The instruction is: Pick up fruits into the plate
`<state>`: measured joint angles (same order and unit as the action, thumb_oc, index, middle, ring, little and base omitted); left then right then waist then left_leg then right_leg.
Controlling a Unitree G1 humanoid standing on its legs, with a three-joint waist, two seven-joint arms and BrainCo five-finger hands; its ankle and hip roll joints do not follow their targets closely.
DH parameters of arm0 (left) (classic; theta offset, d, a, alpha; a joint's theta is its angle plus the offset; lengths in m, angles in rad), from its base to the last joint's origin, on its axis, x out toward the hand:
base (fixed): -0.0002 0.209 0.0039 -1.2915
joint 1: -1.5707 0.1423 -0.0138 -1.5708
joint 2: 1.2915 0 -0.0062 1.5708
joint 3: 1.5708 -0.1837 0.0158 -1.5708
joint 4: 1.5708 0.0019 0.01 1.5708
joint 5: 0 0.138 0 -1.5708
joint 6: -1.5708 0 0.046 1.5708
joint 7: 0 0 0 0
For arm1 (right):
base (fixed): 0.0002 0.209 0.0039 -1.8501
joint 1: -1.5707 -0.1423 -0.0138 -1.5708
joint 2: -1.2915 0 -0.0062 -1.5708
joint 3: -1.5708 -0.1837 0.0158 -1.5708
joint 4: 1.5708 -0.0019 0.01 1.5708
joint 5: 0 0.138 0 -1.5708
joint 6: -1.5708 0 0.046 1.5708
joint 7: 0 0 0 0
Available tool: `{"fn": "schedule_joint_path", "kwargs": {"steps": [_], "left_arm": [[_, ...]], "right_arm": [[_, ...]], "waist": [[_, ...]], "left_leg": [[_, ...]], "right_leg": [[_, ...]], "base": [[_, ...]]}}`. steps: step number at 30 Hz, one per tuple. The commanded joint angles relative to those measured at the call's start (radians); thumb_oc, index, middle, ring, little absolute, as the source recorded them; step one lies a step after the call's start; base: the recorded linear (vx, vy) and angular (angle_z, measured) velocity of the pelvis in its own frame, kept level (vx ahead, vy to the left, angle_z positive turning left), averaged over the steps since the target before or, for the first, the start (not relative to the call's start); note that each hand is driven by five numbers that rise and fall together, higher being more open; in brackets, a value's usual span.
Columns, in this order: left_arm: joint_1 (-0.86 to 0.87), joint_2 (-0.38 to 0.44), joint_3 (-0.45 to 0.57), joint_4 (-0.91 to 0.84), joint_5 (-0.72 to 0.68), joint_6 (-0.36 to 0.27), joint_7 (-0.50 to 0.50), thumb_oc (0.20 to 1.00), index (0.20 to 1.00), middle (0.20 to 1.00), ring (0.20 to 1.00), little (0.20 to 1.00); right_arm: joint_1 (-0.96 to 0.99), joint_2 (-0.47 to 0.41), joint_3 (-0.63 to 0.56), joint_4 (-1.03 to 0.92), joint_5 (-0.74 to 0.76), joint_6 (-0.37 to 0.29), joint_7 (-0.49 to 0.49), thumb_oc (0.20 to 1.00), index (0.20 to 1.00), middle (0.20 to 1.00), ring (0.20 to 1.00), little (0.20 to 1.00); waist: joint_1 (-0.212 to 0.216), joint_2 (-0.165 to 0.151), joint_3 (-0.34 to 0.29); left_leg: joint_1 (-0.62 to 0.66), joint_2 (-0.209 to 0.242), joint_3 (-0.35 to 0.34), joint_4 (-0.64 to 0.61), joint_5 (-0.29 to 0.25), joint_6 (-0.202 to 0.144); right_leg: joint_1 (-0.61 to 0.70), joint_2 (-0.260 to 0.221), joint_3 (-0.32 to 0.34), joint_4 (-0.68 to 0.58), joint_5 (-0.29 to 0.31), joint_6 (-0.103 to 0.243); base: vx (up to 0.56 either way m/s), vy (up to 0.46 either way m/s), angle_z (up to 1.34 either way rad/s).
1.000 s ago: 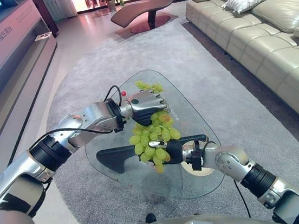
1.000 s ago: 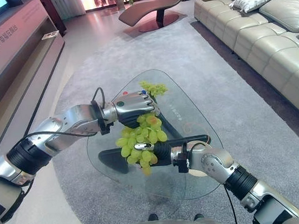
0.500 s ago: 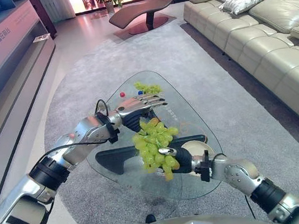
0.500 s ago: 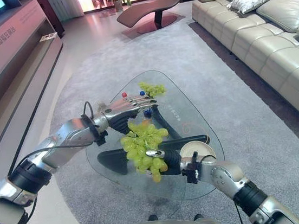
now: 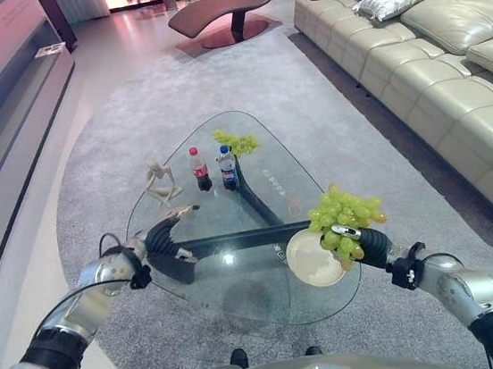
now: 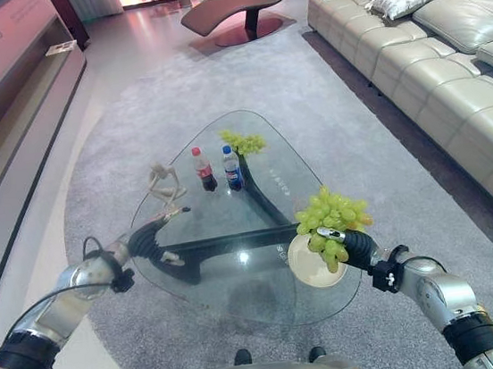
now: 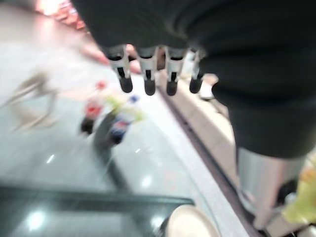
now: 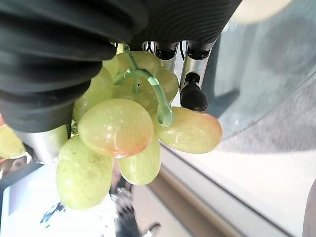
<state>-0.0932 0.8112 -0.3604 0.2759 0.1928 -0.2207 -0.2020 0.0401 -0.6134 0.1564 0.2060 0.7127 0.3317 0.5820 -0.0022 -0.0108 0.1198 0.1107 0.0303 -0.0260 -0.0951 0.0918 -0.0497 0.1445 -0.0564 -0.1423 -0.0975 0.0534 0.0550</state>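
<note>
Sitting on a round grey rug (image 5: 91,167) is one glass bench (image 5: 240,280), rounded-triangle top on a dark base; one cream sofa (image 5: 447,61) with a white cushion (image 5: 390,0) runs along the robot's right, one brown lounge chair (image 5: 225,7) at the far end, one long low cabinet (image 5: 2,97) on the robot's left.

On the bench: one cream plate (image 5: 314,257) near the right edge, two small bottles (image 5: 211,168) (one red-labelled, one blue-labelled) standing upright side by side near the middle, one pale figurine (image 5: 162,182) just left of them, and one small grape bunch (image 5: 236,142) at the far end just beyond the bottles.

Two grape bunches total. The big grape bunch (image 5: 345,217) is off the bench, held in the right hand (image 6: 351,248), fingers curled around its stem end (wrist view shows the green stem between them). It hangs over the plate's right rim; it does not touch the plate.

Left hand (image 5: 165,237) is over the bench's left edge, fingers straight and relaxed, holding nothing, well apart from the plate. Nothing lies between held bunch and plate.
</note>
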Motion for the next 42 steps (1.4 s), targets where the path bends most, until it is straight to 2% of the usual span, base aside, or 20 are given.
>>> {"fn": "schedule_joint_path", "kwargs": {"steps": [1,5,9,14,17,22,33,42], "left_arm": [[-0.033,-0.01,0.062,0.077,-0.098,-0.001,0.0,1.0,1.0,1.0,1.0,1.0],[0.009,-0.046,0.057,0.151,-0.133,0.023,-0.007,1.0,1.0,1.0,1.0,1.0],[0.007,-0.117,0.026,0.287,-0.168,0.045,0.015,1.0,1.0,1.0,1.0,1.0],[-0.037,-0.193,-0.013,0.425,-0.2,0.054,0.057,1.0,1.0,1.0,1.0,1.0],[-0.072,-0.228,-0.034,0.492,-0.225,0.053,0.079,1.0,1.0,1.0,1.0,1.0],[-0.104,-0.261,-0.059,0.566,-0.25,0.024,0.09,1.0,1.0,1.0,1.0,1.0],[-0.19,-0.305,-0.129,0.591,-0.32,0.012,0.138,1.0,1.0,1.0,1.0,1.0],[-0.232,-0.322,-0.15,0.575,-0.336,0.024,0.164,1.0,1.0,1.0,1.0,1.0]], "right_arm": [[-0.083,-0.032,-0.042,0.001,-0.006,-0.106,-0.012,0.2,0.2,0.2,0.2,0.2],[-0.11,-0.044,-0.042,0.056,-0.083,-0.13,-0.054,0.2,0.2,0.2,0.2,0.2],[-0.186,-0.082,-0.003,0.156,-0.23,-0.178,-0.145,0.2,0.2,0.2,0.2,0.2],[-0.344,-0.119,0.062,0.281,-0.341,-0.163,-0.269,0.2,0.2,0.2,0.2,0.2],[-0.431,-0.136,0.083,0.355,-0.366,-0.161,-0.304,0.2,0.2,0.2,0.2,0.2],[-0.521,-0.144,0.094,0.459,-0.386,-0.171,-0.337,0.2,0.2,0.2,0.2,0.2],[-0.724,-0.156,0.154,0.644,-0.414,-0.178,-0.358,0.2,0.2,0.2,0.2,0.2],[-0.746,-0.113,0.166,0.73,-0.432,-0.157,-0.373,0.2,0.2,0.2,0.2,0.2]], "waist": [[0.025,-0.01,0.037],[0.035,-0.012,0.054],[0.051,-0.015,0.09],[0.073,-0.012,0.156],[0.085,-0.002,0.201],[0.101,0.016,0.254],[0.119,0.066,0.37],[0.113,0.077,0.4]], "left_leg": [[0.088,0.005,0.077,0.019,-0.175,-0.003],[0.076,0.006,0.072,0.022,-0.175,-0.004],[0.047,0.008,0.063,0.034,-0.175,-0.005],[-0.014,0.002,0.034,0.068,-0.176,-0.004],[-0.05,-0.004,0.012,0.084,-0.174,-0.002],[-0.101,-0.016,-0.02,0.102,-0.166,0.001],[-0.222,-0.05,-0.081,0.135,-0.133,0.003],[-0.275,-0.06,-0.08,0.16,-0.122,0.008]], "right_leg": [[0.035,-0.046,-0.022,0.022,-0.076,0.074],[0.024,-0.046,-0.02,0.026,-0.076,0.075],[-0.003,-0.048,-0.015,0.037,-0.076,0.075],[-0.052,-0.049,-0.014,0.066,-0.082,0.068],[-0.082,-0.05,-0.015,0.079,-0.083,0.063],[-0.124,-0.052,-0.019,0.099,-0.084,0.055],[-0.243,-0.064,-0.047,0.141,-0.073,0.03],[-0.318,-0.07,-0.059,0.187,-0.071,0.02]], "base": [[0.0,0.0,0.0],[0.0,0.0,0.0],[-0.04,-0.016,0.0],[-0.11,-0.019,0.05],[-0.14,0.004,0.17],[-0.08,0.005,0.17],[-0.09,0.033,0.13],[-0.03,0.02,0.04]]}}
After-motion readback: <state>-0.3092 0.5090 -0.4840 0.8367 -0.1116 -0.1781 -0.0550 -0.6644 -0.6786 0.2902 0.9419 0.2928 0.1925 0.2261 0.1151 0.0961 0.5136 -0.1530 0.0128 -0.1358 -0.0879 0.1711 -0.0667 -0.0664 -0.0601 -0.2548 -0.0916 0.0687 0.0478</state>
